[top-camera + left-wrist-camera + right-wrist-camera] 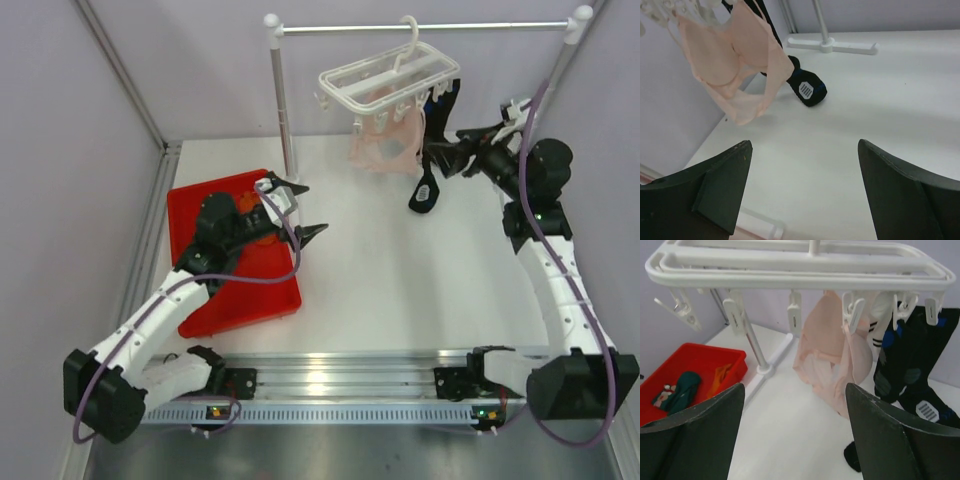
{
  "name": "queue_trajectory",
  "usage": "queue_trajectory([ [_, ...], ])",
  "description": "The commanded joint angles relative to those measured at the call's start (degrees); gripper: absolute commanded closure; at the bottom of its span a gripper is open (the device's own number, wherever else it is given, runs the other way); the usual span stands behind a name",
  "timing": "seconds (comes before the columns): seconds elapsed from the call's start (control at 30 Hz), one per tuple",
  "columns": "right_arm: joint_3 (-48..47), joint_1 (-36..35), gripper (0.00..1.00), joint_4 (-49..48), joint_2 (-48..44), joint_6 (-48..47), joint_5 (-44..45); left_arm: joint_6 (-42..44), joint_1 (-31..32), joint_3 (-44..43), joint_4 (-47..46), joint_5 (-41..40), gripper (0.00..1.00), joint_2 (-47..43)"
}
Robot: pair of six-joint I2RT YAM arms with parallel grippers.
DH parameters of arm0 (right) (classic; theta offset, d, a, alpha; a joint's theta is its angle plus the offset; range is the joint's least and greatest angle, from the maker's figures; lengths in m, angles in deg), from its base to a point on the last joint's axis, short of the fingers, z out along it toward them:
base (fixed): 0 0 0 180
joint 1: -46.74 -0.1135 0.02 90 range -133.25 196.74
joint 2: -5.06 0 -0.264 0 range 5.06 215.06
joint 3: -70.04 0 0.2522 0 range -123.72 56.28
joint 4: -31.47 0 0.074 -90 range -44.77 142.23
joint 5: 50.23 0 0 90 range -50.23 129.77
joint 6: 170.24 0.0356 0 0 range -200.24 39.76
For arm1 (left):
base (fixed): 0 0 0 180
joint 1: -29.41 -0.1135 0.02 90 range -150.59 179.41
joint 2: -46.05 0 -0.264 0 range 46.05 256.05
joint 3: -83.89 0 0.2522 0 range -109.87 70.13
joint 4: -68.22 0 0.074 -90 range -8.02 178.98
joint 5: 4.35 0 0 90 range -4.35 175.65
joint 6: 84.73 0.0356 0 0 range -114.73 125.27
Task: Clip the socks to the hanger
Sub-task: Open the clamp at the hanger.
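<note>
Only the right wrist view shows the socks clearly: a teal sock (682, 390) and an orange sock (722, 376) lie in the red tray (737, 360) at the desk's (400, 280) left edge; in the top view the left arm largely covers them. The hanger (390, 75) hangs by its hook from the rail stand (420, 28) at the rear edge, long axis along the rail, carrying the pale pink pair (385, 145) and black socks (428, 185). The left end effector (311, 208) is spread, gripping nothing, over the tray's right rim. The right end effector (450, 150), arm raised, is spread just beside the black socks.
</note>
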Motion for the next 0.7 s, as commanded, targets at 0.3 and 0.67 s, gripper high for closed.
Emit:
queue_trajectory([
  [0.3,-14.4,-3.4,0.22,-16.1,17.9,3.8,-2.5,8.9,15.6,-1.2,-33.1,-13.1,0.10,15.7],
  [0.67,-16.3,-5.9,0.23,-15.8,20.0,6.1,0.4,1.2,18.5,-13.0,-49.4,-30.1,0.23,35.9],
])
